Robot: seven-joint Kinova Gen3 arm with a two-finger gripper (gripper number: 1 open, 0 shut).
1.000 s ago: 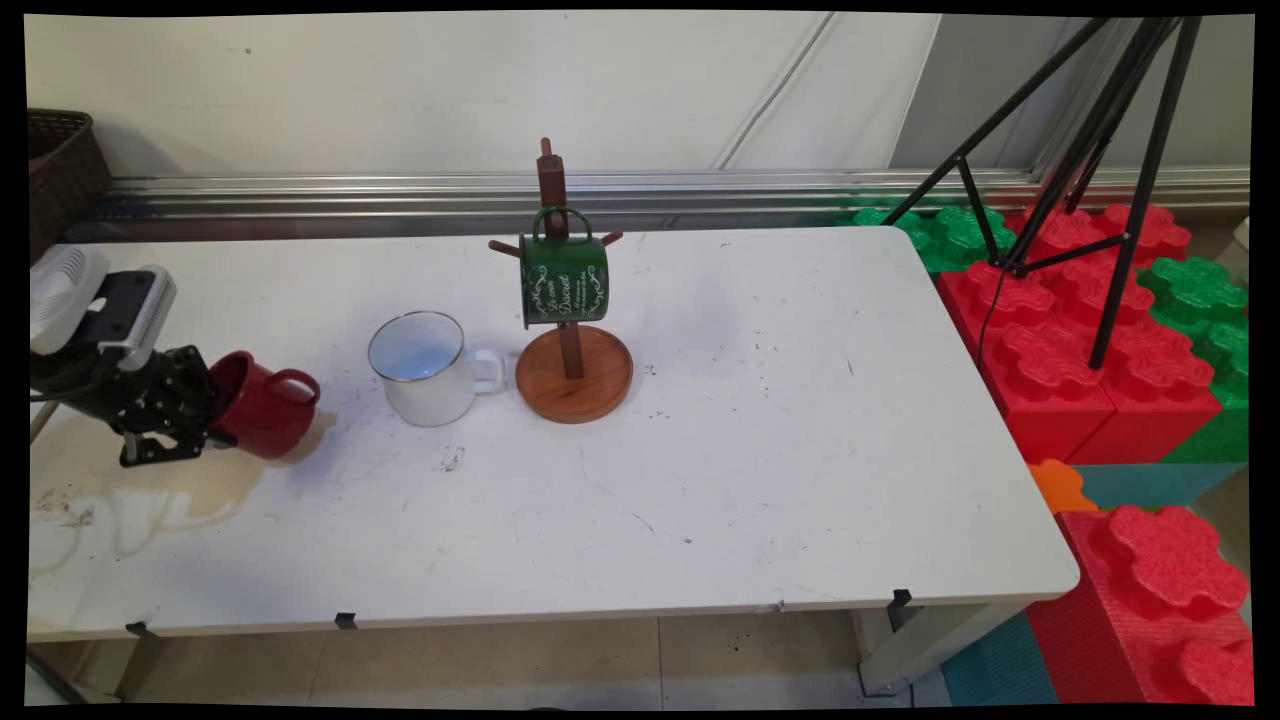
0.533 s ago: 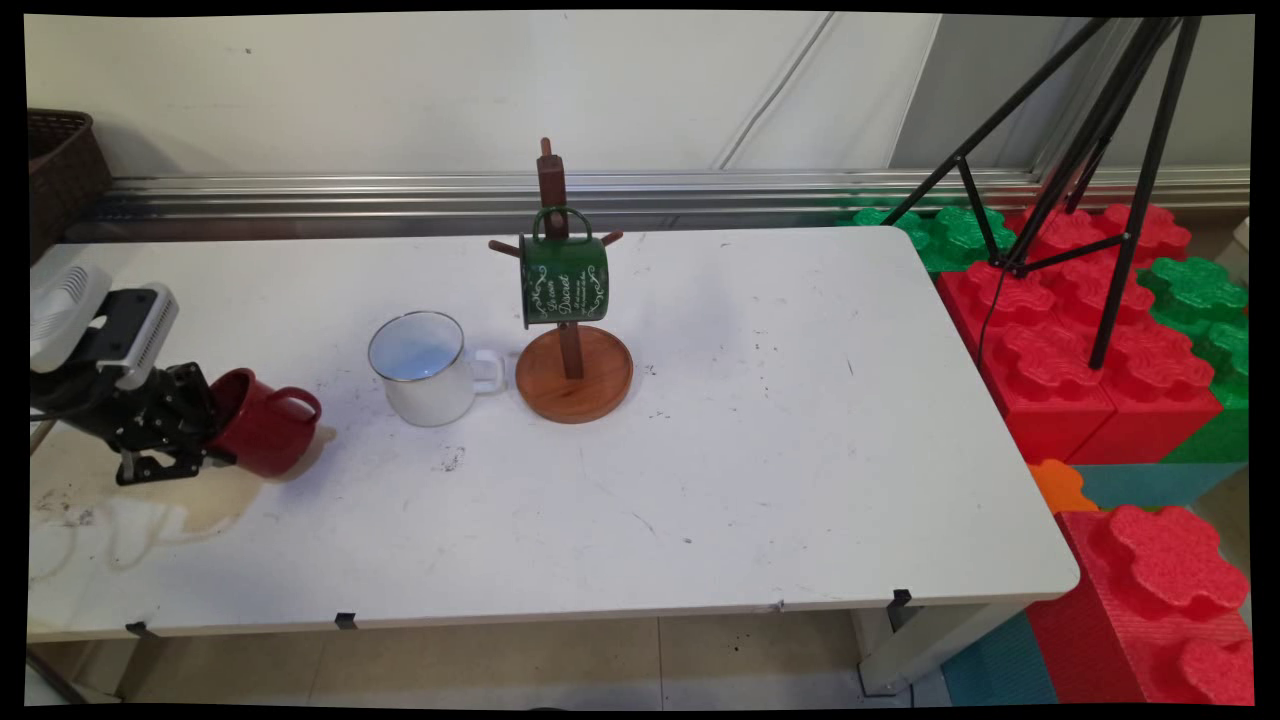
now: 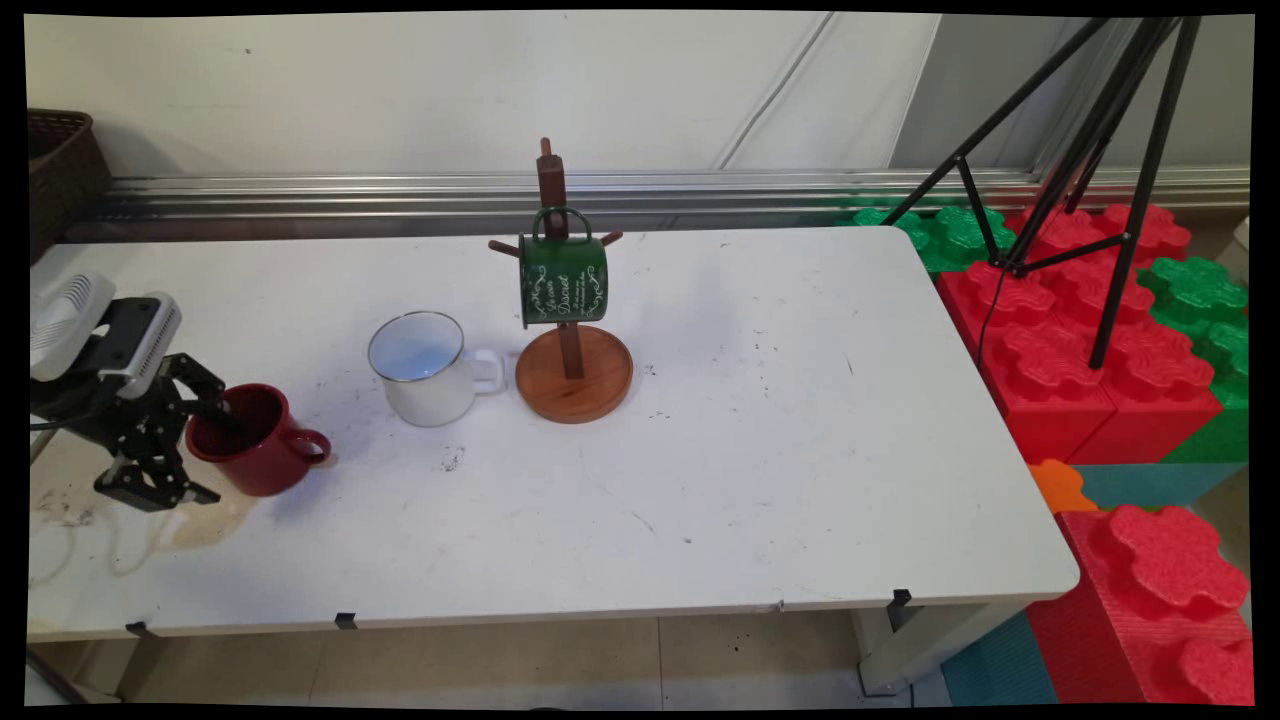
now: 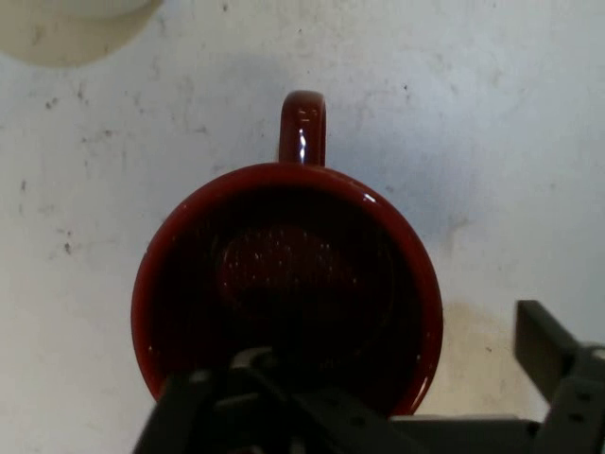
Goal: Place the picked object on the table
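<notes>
Surface: white table (image 3: 760, 450), rectangular, scuffed and flecked with dark specks; a brownish stain (image 3: 200, 515) with pale ring marks near its left end. Small black clips along the near edge.

Room: pale wall (image 3: 400, 90) behind the table, with a metal rail (image 3: 350, 195) running along its foot. Dark woven basket (image 3: 60, 160) at far left. Black tripod (image 3: 1080, 150) at right, standing over large red and green foam blocks (image 3: 1100, 350); tiled floor below the table.

Items on the table:
- Red mug (image 3: 258, 440), upright on the left part of the table, handle pointing toward the picture's right.
- White mug (image 3: 420, 370), upright, near the red mug on its right, handle toward the stand.
- Wooden mug stand (image 3: 573, 370), round base, central post with pegs, just beside the white mug.
- Green mug (image 3: 563, 278) with white lettering, hanging by its handle from a peg on the stand.

Gripper (image 3: 190, 440): black, at the red mug's left rim, jaws spread; one finger reaches over the rim into the mug, the other sits outside and lower, apart from the wall. Not clamping the mug.

View differences: the main view gives the whole layout and the room. The hand view looks straight down into the red mug (image 4: 288, 284), showing its speckled dark bottom, its handle at top, bare table (image 4: 510, 113) around it, and part of a pale rounded object (image 4: 80, 24) at the upper left corner; one finger (image 4: 548, 350) stands clear outside the rim at lower right.
</notes>
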